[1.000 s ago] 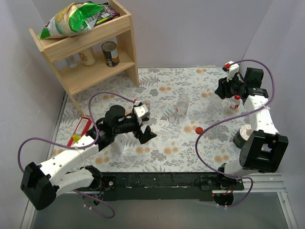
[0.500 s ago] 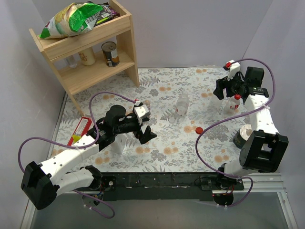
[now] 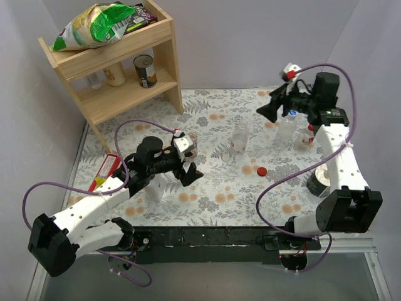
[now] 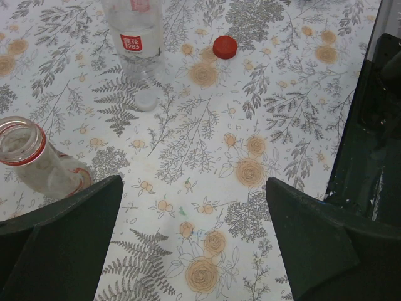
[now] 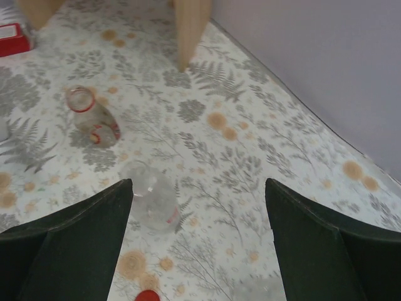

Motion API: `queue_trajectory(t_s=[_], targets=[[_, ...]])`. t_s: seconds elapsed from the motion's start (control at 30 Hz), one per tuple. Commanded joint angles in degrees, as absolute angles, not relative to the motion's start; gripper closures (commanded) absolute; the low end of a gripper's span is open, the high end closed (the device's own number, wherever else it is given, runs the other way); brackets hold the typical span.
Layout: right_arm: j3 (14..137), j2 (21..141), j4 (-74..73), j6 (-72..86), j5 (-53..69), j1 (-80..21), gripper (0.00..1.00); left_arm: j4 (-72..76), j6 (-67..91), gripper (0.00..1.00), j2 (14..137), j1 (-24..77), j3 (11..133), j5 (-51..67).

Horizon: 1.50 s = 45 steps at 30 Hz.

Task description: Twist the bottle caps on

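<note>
My left gripper (image 3: pixel 190 171) (image 4: pixel 194 183) hangs open over bare patterned cloth. Just left of it, an uncapped clear bottle (image 4: pixel 34 160) (image 3: pixel 191 140) with a red neck ring stands upright. Farther off, a labelled clear bottle (image 4: pixel 139 47) (image 3: pixel 240 137) stands upright, and a loose red cap (image 4: pixel 225 47) (image 3: pixel 262 170) lies beyond it. At the back right my right gripper (image 3: pixel 268 108) (image 5: pixel 198 183) is raised and open, holding nothing. The labelled bottle (image 5: pixel 150 199) shows below its left finger. Two more bottles stand by the right arm, one clear (image 3: pixel 286 128) and one red-capped (image 3: pixel 307 138).
A wooden shelf (image 3: pixel 125 81) with a can, bags and jars stands at the back left. A white opaque bottle (image 3: pixel 155 187) and a red-and-yellow packet (image 3: pixel 104 173) sit beside the left arm. A tape roll (image 3: pixel 316 180) lies near the right arm.
The right gripper has opened, let go of the blue-capped bottle and swung up and to the left. The left arm has barely moved.
</note>
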State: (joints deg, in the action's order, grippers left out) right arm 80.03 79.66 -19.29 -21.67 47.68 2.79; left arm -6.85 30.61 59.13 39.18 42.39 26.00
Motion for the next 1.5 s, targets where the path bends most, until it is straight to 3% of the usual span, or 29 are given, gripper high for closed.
queue_trajectory(t_s=[0.0, 0.23, 0.6, 0.87, 0.97, 1.03, 1.23, 1.47], targets=[[77.1, 80.2, -19.1, -24.0, 50.3, -6.1, 0.09, -8.0, 29.4, 0.02, 57.4, 36.7, 45.2, 25.6], [72.2, 81.5, -16.4, -25.5, 42.4, -13.4, 0.12, -8.9, 29.3, 0.02, 56.3, 32.8, 46.2, 26.3], [64.1, 80.6, -6.9, -24.9, 37.7, -15.6, 0.24, -10.0, 29.0, 0.02, 55.4, 30.6, 46.5, 27.3], [60.1, 79.5, -1.9, -22.9, 35.7, -16.8, 0.42, -10.0, 28.9, 0.02, 56.2, 30.5, 46.8, 29.4], [60.1, 79.5, -0.9, -22.1, 34.7, -16.9, 0.57, -9.6, 28.9, 0.02, 57.2, 30.5, 47.3, 31.8], [61.1, 79.5, -2.6, -23.0, 35.0, -16.8, 0.66, -9.2, 29.0, 0.02, 58.0, 30.6, 47.7, 34.3], [68.6, 75.8, -14.2, -21.9, 38.5, -16.8, 0.68, -5.9, 30.1, 0.02, 61.1, 32.3, 50.3, 38.3], [77.2, 72.2, -24.5, -14.6, 51.0, -16.8, 0.70, -0.3, 29.7, 0.02, 66.7, 38.8, 51.6, 36.0]])
